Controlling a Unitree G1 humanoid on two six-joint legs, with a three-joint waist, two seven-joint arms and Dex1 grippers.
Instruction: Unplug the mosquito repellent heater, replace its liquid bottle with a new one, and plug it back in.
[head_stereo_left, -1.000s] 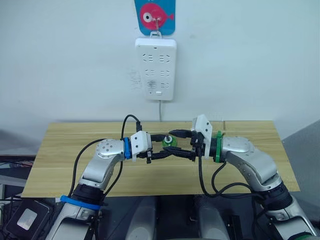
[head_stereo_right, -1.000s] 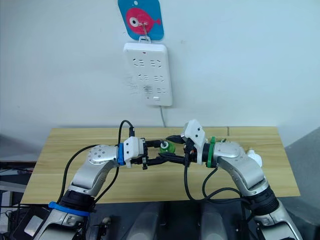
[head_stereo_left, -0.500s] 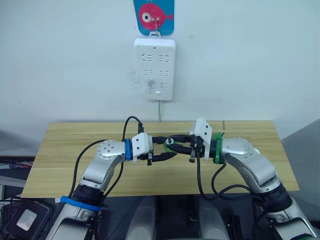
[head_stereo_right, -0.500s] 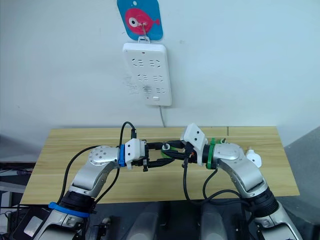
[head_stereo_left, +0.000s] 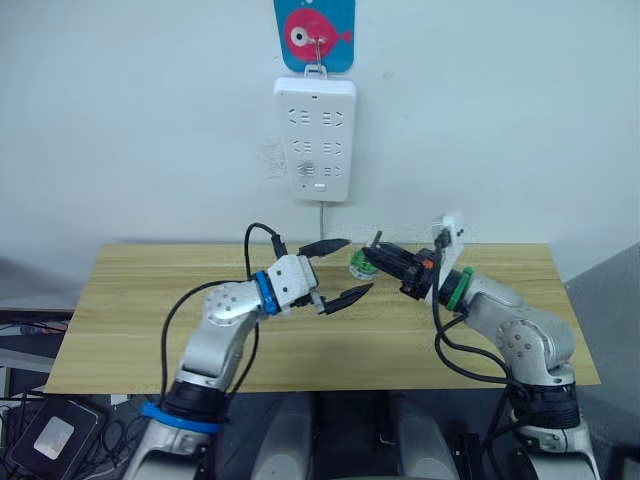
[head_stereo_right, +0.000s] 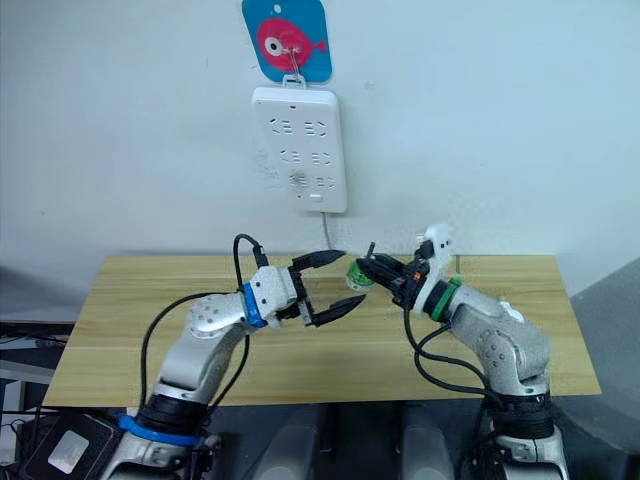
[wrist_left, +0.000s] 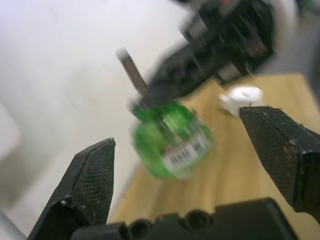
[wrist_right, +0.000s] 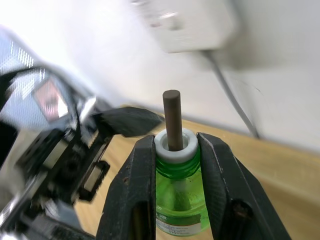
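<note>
Gripping the green liquid bottle (wrist_right: 179, 192) by its neck, the right gripper (wrist_right: 175, 150) has both black fingers pressed just under the white collar, with the brown wick (wrist_right: 172, 117) poking up bare between them. That narrow grip on a smooth, round neck looks like the weak spot: any twist of the wrist could let the bottle rotate or slide out, and the exposed wick could snag or bend if it meets anything hard. Facing it, the left gripper (head_stereo_left: 337, 270) stands wide open and empty, its tips near the bottle; a careless closing or a drift toward each other could knock the bottle loose. Beyond the right gripper, on the wooden table (head_stereo_right: 120, 320) just behind its forearm, lies the mosquito repellent heater (head_stereo_right: 508, 313), unplugged and near the table's right-hand edge, so a sweep of that arm could push it off. Above both grippers hangs the power strip (head_stereo_left: 315, 138) on the wall, its cord (head_stereo_left: 321, 222) running down behind them. Open room lies over the bare wood beneath and to the left.
</note>
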